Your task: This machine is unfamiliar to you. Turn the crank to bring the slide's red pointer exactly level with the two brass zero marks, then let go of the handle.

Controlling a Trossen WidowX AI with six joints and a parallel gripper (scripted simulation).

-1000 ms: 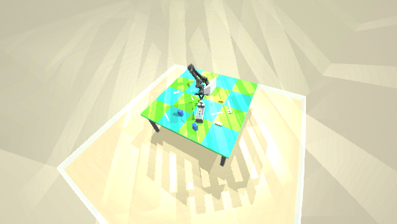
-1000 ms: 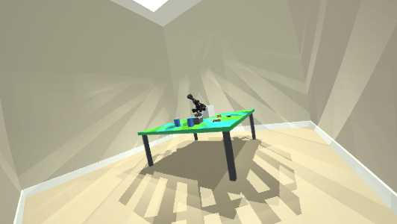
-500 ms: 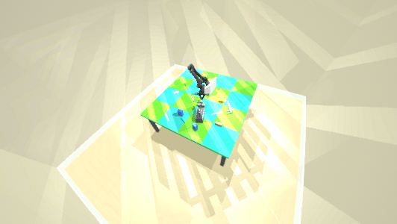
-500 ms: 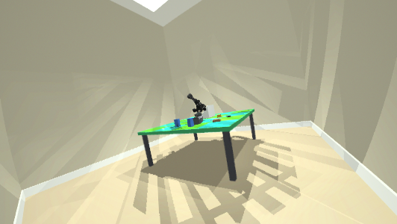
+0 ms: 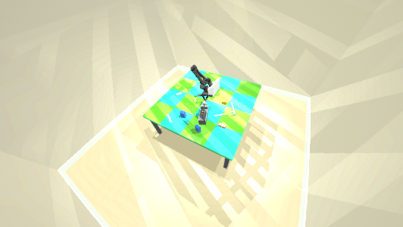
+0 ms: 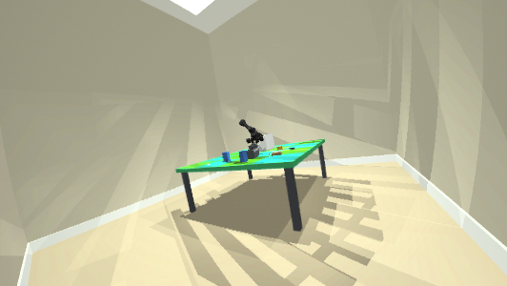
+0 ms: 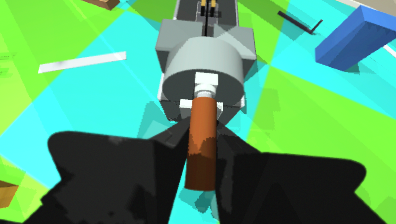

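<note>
Top camera looks steeply down at the counter (image 5: 242, 88) (image 6: 229, 167) from afar; exterior, also distant, shares it from lower. Wrist camera peers closely along the end effector (image 7: 201, 123).

To the left of the grey drum (image 7: 204, 57) in the wrist view, a white strip (image 7: 82, 62) lies flat, low enough to pass over. On the other side, a blue block (image 7: 352, 40) stands up from the bench (image 5: 242, 130) (image 6: 229, 167) (image 7: 320, 145) as an obstacle, well apart from the drum. Bare bench between them leaves a lane for the claw (image 7: 201, 123).
</note>
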